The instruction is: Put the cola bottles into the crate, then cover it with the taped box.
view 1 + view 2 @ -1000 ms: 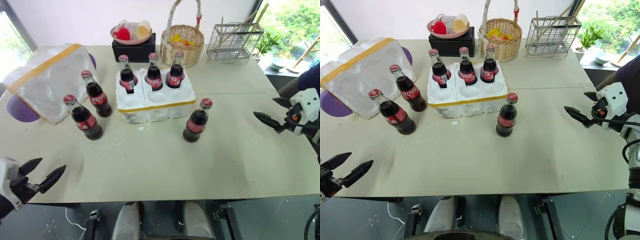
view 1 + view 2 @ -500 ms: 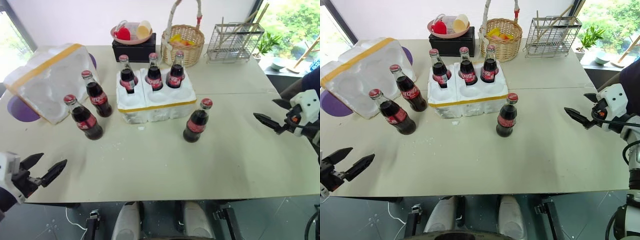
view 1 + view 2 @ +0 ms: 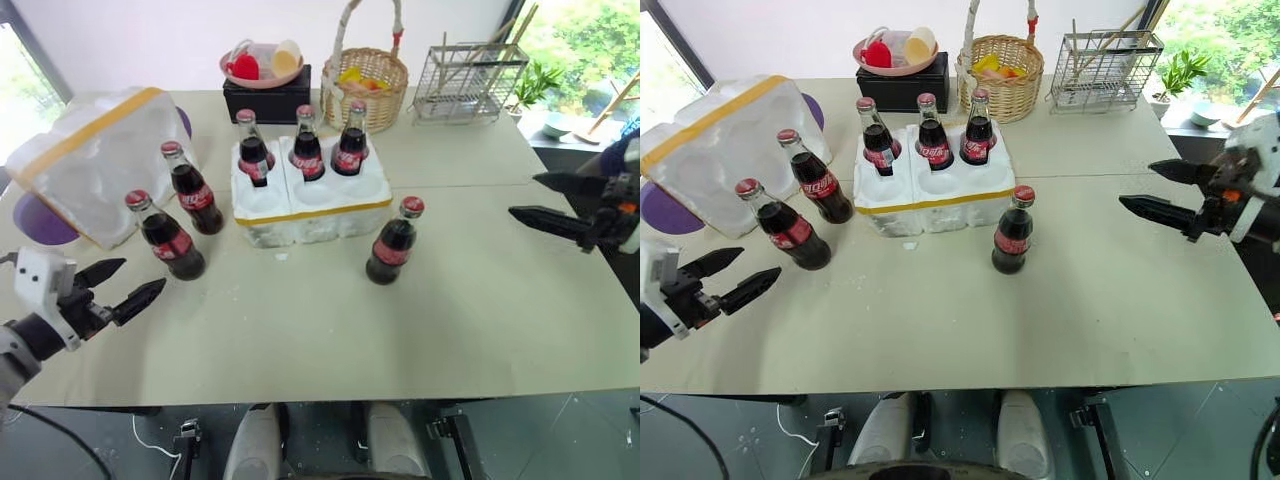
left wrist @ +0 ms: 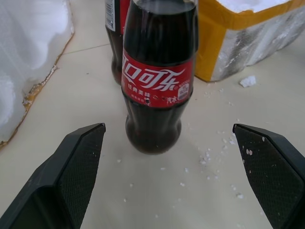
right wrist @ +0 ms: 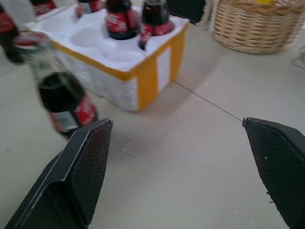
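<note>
Crate (image 3: 310, 200) holds three cola bottles (image 3: 308, 145); three stand outside, taped box (image 3: 95, 160) left of it. We see left pincer (image 3: 115, 285) and right pincer (image 3: 548, 200) spread, empty, bare surface (image 3: 400, 330) between

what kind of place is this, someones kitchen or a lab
Likely a staged test room rather than a kitchen: a plain pale table by windows with greenery outside, set with props, namely a wicker basket, a wire rack and a styrofoam crate of cola bottles.
</note>
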Motion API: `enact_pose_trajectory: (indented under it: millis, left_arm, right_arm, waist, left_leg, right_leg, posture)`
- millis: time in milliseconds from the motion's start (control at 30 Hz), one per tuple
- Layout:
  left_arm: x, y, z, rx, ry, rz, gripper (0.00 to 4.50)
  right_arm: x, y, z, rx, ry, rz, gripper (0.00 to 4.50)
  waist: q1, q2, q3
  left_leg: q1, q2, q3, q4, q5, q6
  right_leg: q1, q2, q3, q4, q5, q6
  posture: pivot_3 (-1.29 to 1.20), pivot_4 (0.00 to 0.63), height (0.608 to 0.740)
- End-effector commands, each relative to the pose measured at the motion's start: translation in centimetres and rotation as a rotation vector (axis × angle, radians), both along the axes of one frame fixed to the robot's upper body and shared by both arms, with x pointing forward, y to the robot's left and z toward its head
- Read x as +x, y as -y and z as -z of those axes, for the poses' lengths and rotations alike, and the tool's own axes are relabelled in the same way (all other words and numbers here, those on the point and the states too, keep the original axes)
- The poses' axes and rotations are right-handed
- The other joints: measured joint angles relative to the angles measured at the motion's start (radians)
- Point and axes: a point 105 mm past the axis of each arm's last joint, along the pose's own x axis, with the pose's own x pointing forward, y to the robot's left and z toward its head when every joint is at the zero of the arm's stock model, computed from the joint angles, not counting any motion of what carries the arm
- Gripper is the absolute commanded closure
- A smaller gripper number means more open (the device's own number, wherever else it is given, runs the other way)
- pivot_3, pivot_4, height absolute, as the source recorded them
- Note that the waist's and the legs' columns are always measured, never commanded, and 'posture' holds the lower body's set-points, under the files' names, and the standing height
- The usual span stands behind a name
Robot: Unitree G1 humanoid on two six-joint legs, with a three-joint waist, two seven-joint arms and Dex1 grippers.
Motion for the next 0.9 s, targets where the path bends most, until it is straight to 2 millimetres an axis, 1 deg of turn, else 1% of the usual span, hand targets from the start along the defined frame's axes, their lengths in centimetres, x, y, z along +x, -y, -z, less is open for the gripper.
enact_pose_trajectory:
  millis: [33, 100, 133, 233, 400, 533, 600, 633, 667, 733, 800, 900]
  left_arm:
    - [0.9, -0.2, -0.7, 0.033, 0.037, 0.010, 0.02]
    - [1.8, 0.2, -0.7, 0.028, 0.045, 0.033, 0.02]
    - [2.2, 0.3, -0.7, 0.026, 0.047, 0.043, 0.02]
    - [3.0, 1.1, -0.3, 0.021, 0.038, 0.094, 0.02]
    - [4.8, 1.5, 0.1, 0.024, 0.049, 0.120, 0.02]
    - [6.4, 1.7, 0.5, 0.022, 0.075, 0.110, 0.02]
    - [6.9, 2.0, 0.4, 0.009, 0.096, 0.110, 0.02]
    - [6.9, 2.3, 0.4, 0.004, 0.094, 0.127, 0.53]
    - [6.8, 2.4, 0.4, 0.002, 0.091, 0.140, 0.83]
    - [6.0, 2.8, 0.5, 0.000, 0.056, 0.187, 1.70]
    - [4.9, 3.0, 0.6, 0.006, 0.007, 0.235, 1.67]
    - [3.0, 4.2, -0.4, -0.022, -0.059, 0.346, 1.67]
  right_arm:
    - [-2.3, -2.1, -4.0, -0.001, 0.070, -0.133, 0.00]
    - [-3.7, -3.3, -5.4, -0.009, 0.077, -0.212, 0.00]
    - [-4.2, -3.8, -5.8, -0.012, 0.076, -0.240, 0.00]
    - [-5.5, -5.1, -6.4, -0.019, 0.062, -0.313, 0.00]
    - [-6.9, -7.1, -6.1, -0.036, 0.044, -0.410, 0.00]
    - [-7.4, -8.2, -5.3, -0.046, 0.026, -0.459, 0.00]
    - [-7.6, -8.5, -5.2, -0.040, 0.021, -0.474, 0.00]
    - [-7.6, -8.7, -5.1, -0.037, 0.020, -0.477, 0.00]
    - [-7.6, -8.8, -5.0, -0.036, 0.019, -0.478, 0.00]
    - [-7.5, -8.9, -4.7, -0.036, 0.010, -0.476, 0.00]
    - [-7.5, -8.9, -4.6, -0.033, 0.000, -0.476, 0.00]
    - [-7.6, -8.9, -4.5, -0.018, -0.011, -0.468, 0.00]
  waist:
    - [0.000, 0.000, 0.000]
    - [0.002, 0.000, 0.000]
    - [0.004, 0.000, 0.000]
    - [0.005, 0.000, 0.000]
    - [0.004, -0.001, 0.000]
    - [0.005, -0.001, 0.000]
    - [0.005, -0.001, 0.000]
    - [0.003, -0.001, 0.000]
    - [0.002, -0.001, 0.001]
    - [0.003, -0.001, 0.001]
    - [0.001, -0.002, 0.000]
    - [0.001, -0.002, 0.001]
  left_leg:
    - [0.000, 0.000, 0.000, 0.000, 0.000, 0.000]
    - [0.000, 0.001, 0.001, 0.000, 0.000, 0.000]
    - [0.000, 0.001, 0.001, 0.000, 0.000, 0.000]
    - [0.000, 0.001, 0.002, 0.000, 0.000, 0.000]
    - [0.000, 0.001, 0.004, 0.000, 0.000, 0.000]
    - [0.000, 0.001, 0.005, 0.000, 0.000, 0.000]
    - [0.000, 0.001, 0.005, 0.000, 0.000, 0.000]
    - [0.000, 0.001, 0.005, 0.000, 0.000, 0.000]
    - [0.000, 0.001, 0.005, 0.000, 0.000, 0.000]
    - [0.000, 0.001, 0.005, 0.000, 0.000, 0.000]
    - [0.000, 0.001, 0.006, 0.000, 0.000, 0.000]
    - [0.000, 0.001, 0.007, 0.000, 0.000, 0.000]
  right_leg:
    - [0.000, 0.000, 0.000, 0.000, 0.000, 0.000]
    - [0.000, 0.001, 0.001, 0.000, 0.000, 0.000]
    - [-0.001, 0.001, 0.001, 0.000, 0.000, 0.000]
    - [-0.001, 0.001, 0.001, 0.000, 0.000, 0.000]
    - [-0.002, 0.000, 0.004, 0.000, 0.001, 0.000]
    - [-0.002, 0.001, 0.004, 0.001, 0.001, 0.000]
    - [-0.002, 0.001, 0.004, 0.001, 0.001, 0.000]
    - [-0.002, 0.001, 0.004, 0.001, 0.001, 0.000]
    - [-0.002, 0.001, 0.005, 0.001, 0.001, 0.000]
    - [-0.002, 0.001, 0.005, 0.001, 0.001, 0.000]
    - [-0.002, 0.001, 0.005, 0.001, 0.001, 0.000]
    - [-0.003, 0.001, 0.006, 0.001, 0.001, 0.000]
  posture:
    - [0.00, 0.150, 0.740]
    - [0.00, 0.150, 0.740]
    - [0.00, 0.150, 0.740]
    - [0.00, 0.150, 0.740]
    - [0.00, 0.150, 0.740]
    - [0.00, 0.150, 0.740]
    - [0.00, 0.150, 0.740]
    - [0.00, 0.150, 0.740]
    - [0.00, 0.150, 0.740]
    - [0.00, 0.150, 0.740]
    - [0.00, 0.150, 0.740]
    - [0.00, 0.150, 0.740]
